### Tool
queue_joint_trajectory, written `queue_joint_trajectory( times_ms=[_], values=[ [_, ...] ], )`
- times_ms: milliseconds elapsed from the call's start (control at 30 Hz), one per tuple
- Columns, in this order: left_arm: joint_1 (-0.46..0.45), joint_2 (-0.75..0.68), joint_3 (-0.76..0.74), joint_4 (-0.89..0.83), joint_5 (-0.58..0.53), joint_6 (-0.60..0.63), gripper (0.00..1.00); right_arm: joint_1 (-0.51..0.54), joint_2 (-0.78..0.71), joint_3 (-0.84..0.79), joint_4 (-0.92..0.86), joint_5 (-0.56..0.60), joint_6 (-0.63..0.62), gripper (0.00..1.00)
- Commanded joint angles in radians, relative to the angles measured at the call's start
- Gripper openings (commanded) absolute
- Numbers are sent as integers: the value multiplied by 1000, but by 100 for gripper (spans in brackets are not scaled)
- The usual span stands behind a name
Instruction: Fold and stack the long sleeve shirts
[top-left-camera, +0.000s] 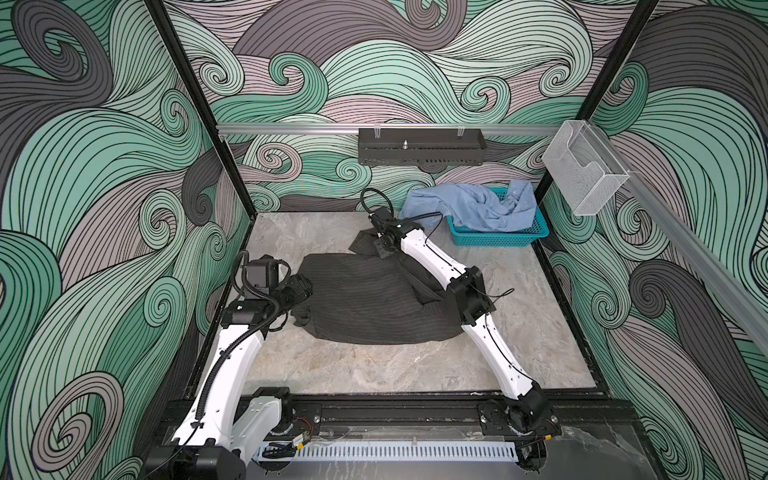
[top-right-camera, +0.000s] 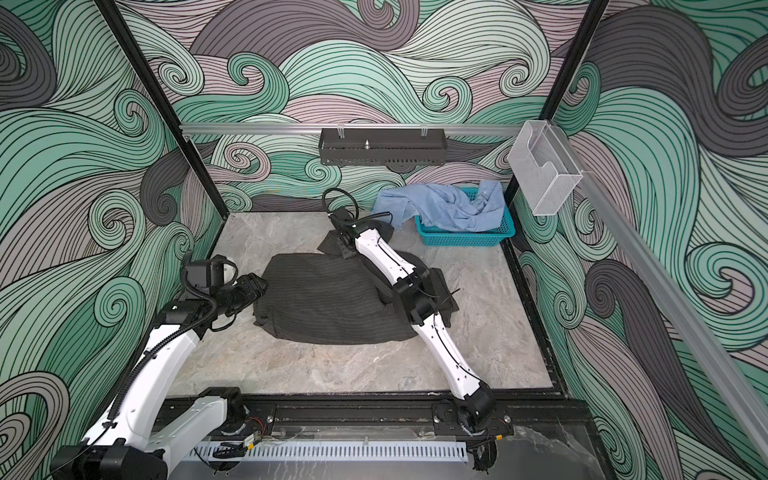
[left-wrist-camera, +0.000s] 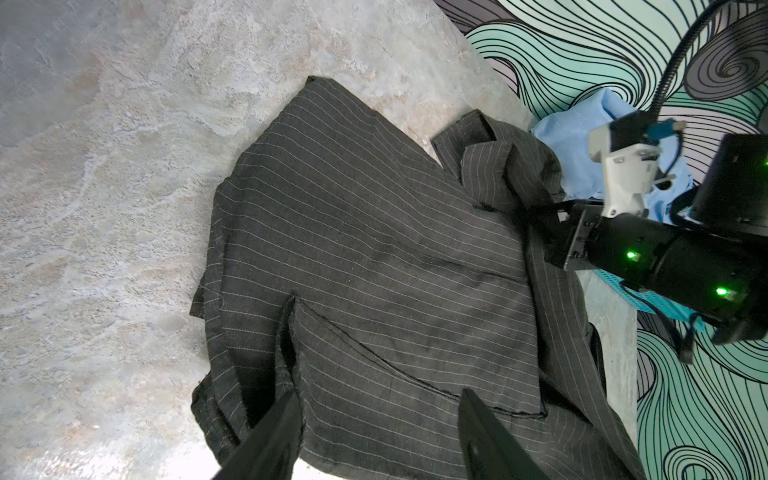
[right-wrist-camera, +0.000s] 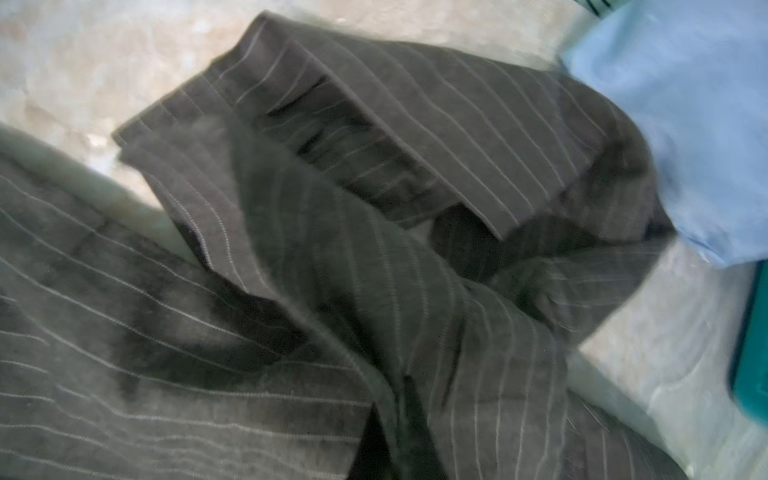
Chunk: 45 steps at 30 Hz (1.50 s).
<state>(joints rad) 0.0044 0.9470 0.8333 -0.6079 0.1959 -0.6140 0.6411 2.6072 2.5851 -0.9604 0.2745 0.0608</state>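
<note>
Grey shirt cloth by the cuff is pinched tight in the right gripper, the left gripper has its jaws apart over the shirt's edge on the table, the blue shirt spills out of the teal basket, and blur hides the right fingers.

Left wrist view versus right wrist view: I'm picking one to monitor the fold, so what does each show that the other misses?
Only the left wrist view shows the open left tool above the spread dark pinstriped shirt, and the right tool shut on its bunched far end. Only the right wrist view shows that bunched end close up, though blurred. Both share that shirt, the light blue shirt, the teal basket and the table.
</note>
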Motion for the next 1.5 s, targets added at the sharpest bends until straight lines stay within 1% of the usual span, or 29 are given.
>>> queue_joint_trajectory(
  times_ms=[0, 33, 133, 200, 300, 400, 467, 533, 567, 667, 800, 933, 1067, 1100, 1133, 1167, 1233, 1267, 1300, 1367, 1433, 1467],
  values=[
    [6, -8, 6, -18, 13, 7, 63, 12, -269, -55, -38, -51, -7, 0],
    [6, -9, 6, -21, 16, 4, 63, 23, -343, -100, -34, -73, -7, 0],
    [6, -24, 7, -35, 20, -4, 63, 81, -606, -330, -1, -111, -22, 0],
    [6, -43, 9, -55, 20, -9, 63, 141, -792, -518, 41, -115, -24, 0],
    [6, -82, 2, -73, 24, -7, 63, 222, -1038, -787, 112, -162, 12, 0],
    [6, -120, 1, -106, 23, -4, 63, 304, -1231, -1006, 138, -208, 64, 0],
    [6, -139, 2, -130, 24, -4, 63, 357, -1329, -1130, 148, -241, 104, 0],
    [6, -157, -5, -149, 26, -4, 63, 424, -1406, -1256, 171, -287, 132, 0],
    [6, -164, -7, -158, 28, -6, 63, 465, -1439, -1322, 186, -292, 145, 0],
    [5, -181, -27, -169, 32, -14, 63, 552, -1485, -1494, 253, -304, 197, 0],
    [5, -186, -56, -167, 53, -37, 63, 591, -1452, -1647, 377, -304, 257, 0],
    [5, -188, -55, -177, 55, -43, 63, 603, -1346, -1670, 505, -287, 290, 0],
    [6, -195, -49, -184, 38, -38, 63, 682, -1171, -1568, 591, -300, 299, 0],
    [5, -193, -49, -186, 35, -38, 63, 704, -1133, -1542, 595, -304, 304, 2],
    [6, -187, -51, -188, 33, -38, 63, 725, -1093, -1514, 595, -308, 306, 11],
    [6, -182, -56, -188, 30, -42, 63, 743, -1061, -1490, 596, -310, 307, 26],
    [6, -169, -66, -190, 21, -48, 64, 759, -1034, -1468, 580, -287, 318, 48],
    [6, -162, -73, -189, 16, -52, 64, 759, -1043, -1474, 564, -257, 330, 55],
    [5, -156, -79, -186, 8, -56, 64, 756, -1063, -1490, 557, -228, 335, 60],
    [6, -138, -97, -169, -4, -69, 64, 741, -1134, -1533, 531, -165, 342, 72],
    [6, -120, -119, -128, 2, -78, 64, 709, -1216, -1573, 491, -121, 360, 80],
    [6, -105, -131, -102, 4, -85, 64, 684, -1267, -1593, 468, -108, 369, 82]
  ],
)
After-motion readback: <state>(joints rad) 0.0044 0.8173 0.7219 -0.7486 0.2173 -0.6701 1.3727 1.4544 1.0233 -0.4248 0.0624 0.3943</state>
